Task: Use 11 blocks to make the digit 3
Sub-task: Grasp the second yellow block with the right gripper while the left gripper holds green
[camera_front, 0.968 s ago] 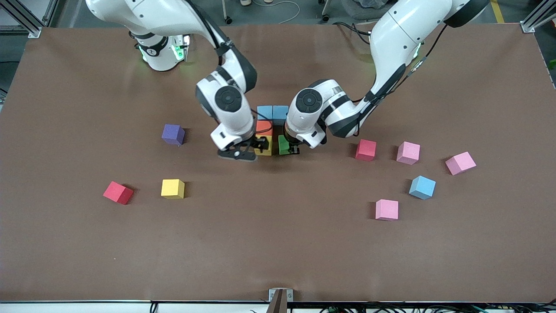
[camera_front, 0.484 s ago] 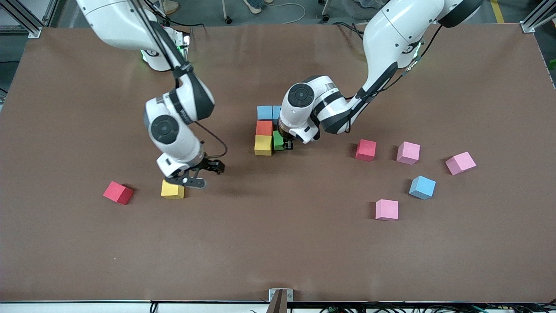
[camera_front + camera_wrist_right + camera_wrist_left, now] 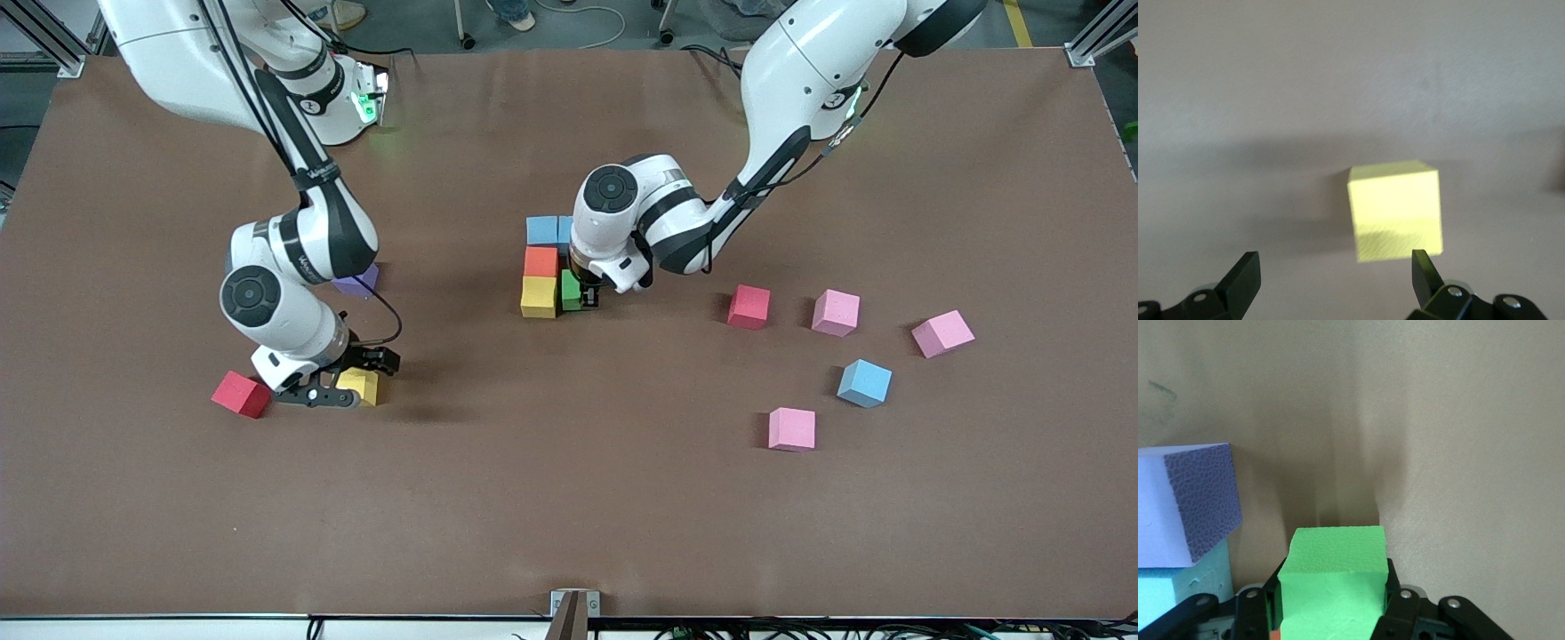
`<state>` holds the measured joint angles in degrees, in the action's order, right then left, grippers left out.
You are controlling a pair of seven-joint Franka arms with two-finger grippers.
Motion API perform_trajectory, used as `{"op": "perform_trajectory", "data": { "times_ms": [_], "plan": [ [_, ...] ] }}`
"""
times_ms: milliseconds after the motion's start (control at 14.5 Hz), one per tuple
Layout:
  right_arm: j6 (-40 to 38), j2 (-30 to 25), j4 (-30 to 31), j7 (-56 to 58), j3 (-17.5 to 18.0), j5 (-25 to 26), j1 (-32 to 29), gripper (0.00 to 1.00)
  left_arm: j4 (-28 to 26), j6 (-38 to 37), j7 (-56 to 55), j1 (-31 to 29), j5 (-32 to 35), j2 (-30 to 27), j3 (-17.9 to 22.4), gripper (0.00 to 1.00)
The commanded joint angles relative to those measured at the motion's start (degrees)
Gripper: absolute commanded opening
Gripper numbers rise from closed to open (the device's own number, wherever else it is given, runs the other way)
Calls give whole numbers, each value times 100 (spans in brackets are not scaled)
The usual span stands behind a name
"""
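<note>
A: The jaws of the right gripper (image 3: 342, 378) are standing wide apart and holding nothing. They are hanging just over the loose yellow block (image 3: 363, 385), which is lying on the table (image 3: 569, 498) toward the right arm's end. In the right wrist view this yellow block (image 3: 1395, 210) is sitting between the two fingertips (image 3: 1423, 269) and a little ahead of them, not touched.

B: And the left gripper (image 3: 587, 296)?

A: Its jaws are clamping the green block (image 3: 571, 290). In the left wrist view the green block (image 3: 1335, 580) is sitting squeezed between the two black fingers (image 3: 1399, 607). The block is being held down at the table, just beside the yellow block of the group (image 3: 539, 297).

B: What is the group looking like?

A: Near the middle of the table, the orange block (image 3: 540, 261) is touching the yellow one on the side farther from the front camera, and the blue blocks (image 3: 543, 230) are lying farther still, partly hidden by the left arm.

B: Where are the other loose blocks lying?

A: Toward the right arm's end, a red block (image 3: 241, 394) is lying just beside the right gripper, and a purple block (image 3: 358, 282) is half hidden under the right arm. Toward the left arm's end, another red block (image 3: 749, 307), three pink blocks (image 3: 836, 312) (image 3: 942, 333) (image 3: 791, 428) and one blue block (image 3: 864, 382) are lying well apart.
</note>
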<state>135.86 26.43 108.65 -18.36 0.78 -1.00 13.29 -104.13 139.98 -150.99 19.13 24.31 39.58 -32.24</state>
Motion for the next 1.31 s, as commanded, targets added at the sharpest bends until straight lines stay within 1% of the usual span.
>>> {"op": "perform_trajectory", "data": {
  "times_ms": [0, 207, 346, 622, 830, 899, 968, 1037, 1106, 1176, 1245],
  "plan": [
    [309, 108, 60, 95, 98, 126, -256, 100, 218, 20, -115, 196, 179, 120, 148, 21],
    [353, 135, 69, 201, 107, 197, -405, 100, 384, -15, -106, 231, 196, 226, 166, 21],
    [519, 231, 86, 201, 98, 197, -406, 100, 385, -15, -106, 231, 205, 235, 166, 22],
    [678, 345, 165, 201, 98, 206, -406, 100, 464, -15, -106, 503, 206, 244, 490, 21],
    [749, 363, 306, 201, 98, 206, -406, 99, 543, -15, -106, 521, 197, 244, 517, 21],
    [749, 363, 315, 201, 98, 214, -397, 93, 552, -15, -106, 530, 171, 244, 517, 21],
    [723, 363, 306, 201, 98, 214, -397, 71, 552, -24, -115, 530, 162, 235, 517, 22],
    [696, 354, 298, 201, 107, 214, -397, 47, 552, -24, -115, 530, 153, 235, 517, 23],
    [678, 354, 289, 201, 107, 214, -397, 27, 552, -24, -115, 530, 153, 235, 517, 28],
    [670, 354, 280, 192, 107, 214, -397, 12, 552, -24, -115, 530, 135, 235, 517, 38],
    [652, 346, 236, 149, 107, 206, -371, 2, 552, -24, -106, 522, 144, 235, 517, 53]
  ]
}}
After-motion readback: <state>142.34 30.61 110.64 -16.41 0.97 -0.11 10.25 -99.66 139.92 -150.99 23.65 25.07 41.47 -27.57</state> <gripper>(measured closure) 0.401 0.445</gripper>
